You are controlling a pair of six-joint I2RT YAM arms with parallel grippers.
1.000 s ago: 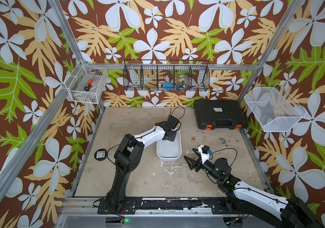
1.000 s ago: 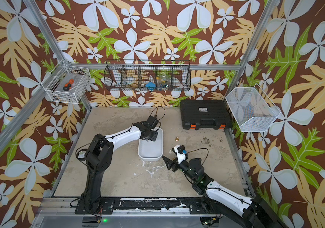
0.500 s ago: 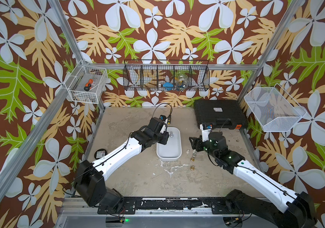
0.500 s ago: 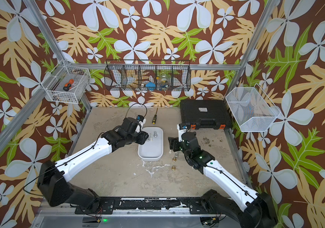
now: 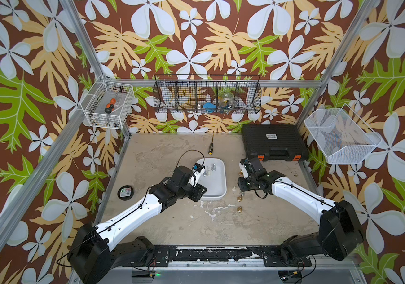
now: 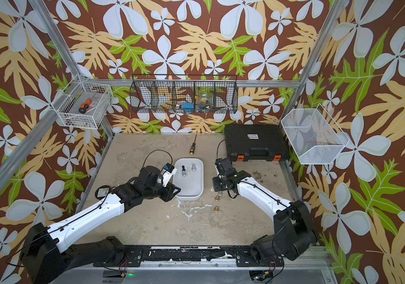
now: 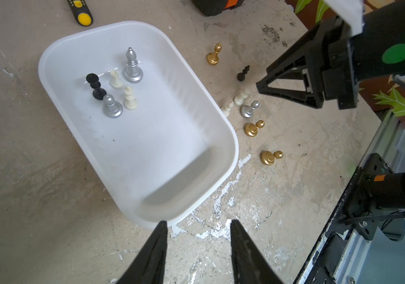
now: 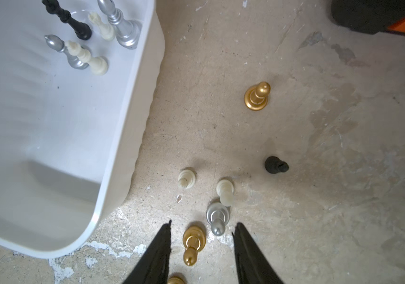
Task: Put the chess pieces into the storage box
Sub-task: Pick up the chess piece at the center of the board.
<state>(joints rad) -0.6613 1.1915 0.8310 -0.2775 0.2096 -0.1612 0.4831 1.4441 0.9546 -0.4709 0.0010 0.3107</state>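
- While five chess pieces (image 7: 129,98) stand upright inside the storage box (image 7: 152,147), at upper left in the left wrist view, seven more stand on the table (image 7: 24,172) just right of it.
- The left gripper (image 7: 197,222) hovers at the box's lower corner, jaws apart and empty.
- The right gripper (image 8: 202,222) hangs over the loose group, jaws apart, gripping nothing. A gold pawn (image 8: 193,242) shows between its fingers at bottom centre.
- A screwdriver (image 5: 210,148) and a black case (image 5: 274,142) lie above the box in both top views.

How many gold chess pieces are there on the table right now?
3. One gold piece stands alone nearest the black case; a second beside a silver piece; the third nearest the robot's base. All stand on the table, outside the storage box. None seems hidden.
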